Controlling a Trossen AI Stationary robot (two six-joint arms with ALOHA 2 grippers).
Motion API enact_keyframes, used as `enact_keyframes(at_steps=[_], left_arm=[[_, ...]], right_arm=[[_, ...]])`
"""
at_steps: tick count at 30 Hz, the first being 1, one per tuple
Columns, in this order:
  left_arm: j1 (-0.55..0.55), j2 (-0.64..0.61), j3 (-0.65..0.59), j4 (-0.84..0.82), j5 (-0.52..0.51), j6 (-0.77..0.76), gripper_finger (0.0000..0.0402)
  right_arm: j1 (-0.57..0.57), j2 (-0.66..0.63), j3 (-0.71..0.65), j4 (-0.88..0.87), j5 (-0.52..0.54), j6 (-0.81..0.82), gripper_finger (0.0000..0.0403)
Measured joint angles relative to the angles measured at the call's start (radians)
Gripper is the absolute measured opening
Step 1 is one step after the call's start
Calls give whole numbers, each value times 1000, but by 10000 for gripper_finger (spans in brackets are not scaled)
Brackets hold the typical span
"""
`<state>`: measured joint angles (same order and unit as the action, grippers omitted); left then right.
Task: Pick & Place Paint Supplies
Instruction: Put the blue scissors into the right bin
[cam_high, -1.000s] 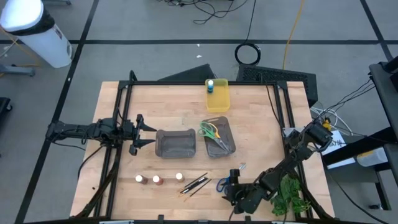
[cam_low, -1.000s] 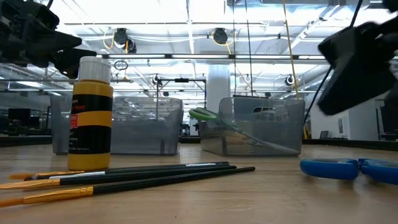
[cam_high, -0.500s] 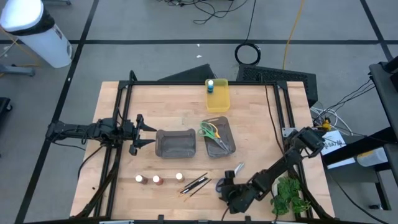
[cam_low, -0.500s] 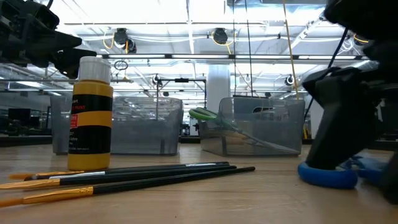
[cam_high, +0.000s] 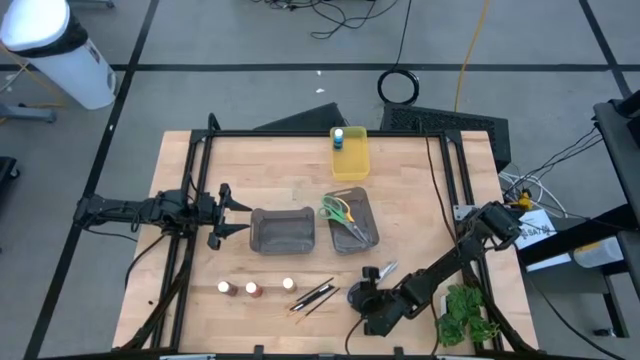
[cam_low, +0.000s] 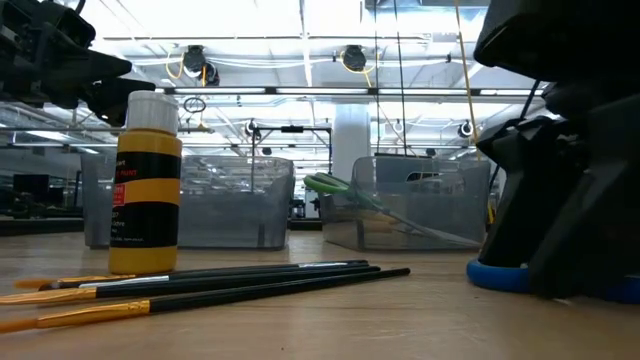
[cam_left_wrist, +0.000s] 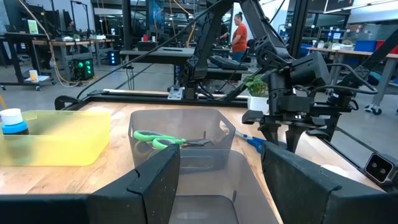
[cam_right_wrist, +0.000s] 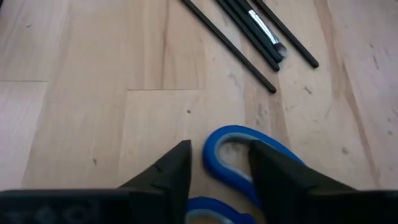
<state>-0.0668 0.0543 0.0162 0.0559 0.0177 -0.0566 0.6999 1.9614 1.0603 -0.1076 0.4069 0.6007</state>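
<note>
We have the right claw down on the pale wooden bench, straddling one loop of the blue-handled scissors. Its two dark fingers stand a modest gap apart with a blue handle loop lying between and just ahead of them, and we judge nothing is gripped yet. From overhead the scissors lie flat under and just beyond the claw, their metal blades pointing away from it toward the far side of the bench.

The step in hand, as we read it, is closing on that handle. To do it well we would keep the fingers low, almost touching the wood, so they catch the thin plastic loop rather than ride over it. Closing should be slow and centred on one side of the loop, since a flat handle can pivot and slip out sideways. A straight lift afterwards would show whether the blades hang or swing.

Just ahead of the claw lie the thin dark paintbrushes, close enough that a sideways sweep could scatter them. Farther ahead of the claw sits the grey plastic bin already holding green-handled scissors.

The left claw waits well apart at the opposite side of the bench, fingers spread and empty.
</note>
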Motion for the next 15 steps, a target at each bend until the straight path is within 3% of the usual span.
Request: enact_keyframes(at_steps=[6,15], left_arm=[[0,0,0,0,0,0,237],[0,0,0,0,0,0,237]], right_arm=[[-18,1,-1,26,-15,8,80],[-18,-23,-7,364,-12,-226,63]])
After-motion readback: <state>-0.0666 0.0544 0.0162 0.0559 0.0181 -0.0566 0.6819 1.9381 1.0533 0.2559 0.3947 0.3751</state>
